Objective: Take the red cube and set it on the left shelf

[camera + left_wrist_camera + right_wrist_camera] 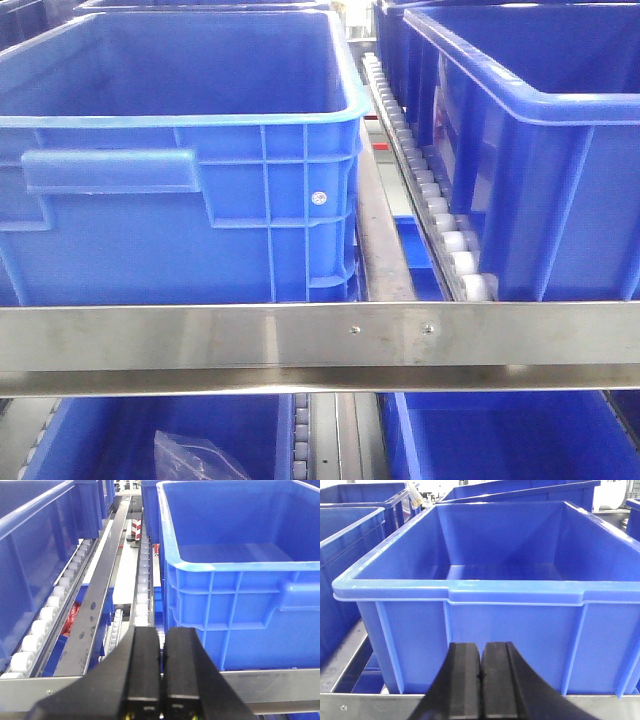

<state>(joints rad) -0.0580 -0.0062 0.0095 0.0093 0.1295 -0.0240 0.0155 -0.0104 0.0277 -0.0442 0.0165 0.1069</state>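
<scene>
While both hands sit closed and empty — left hand (161, 680), right hand (481, 680) — at the left shelf's front rail (320, 335), no red cube shows; blue bins (485, 590) beyond, so neither arm reads nearer.

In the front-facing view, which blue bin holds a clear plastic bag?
The lower-left bin, beneath the steel rail: a crumpled clear bag lies inside. The other bins visible show none.

Front cam close on shelf (300, 335) rail, level; both wrist cams low behind closed grippers, facing bins (485, 590), shared rail.
</scene>
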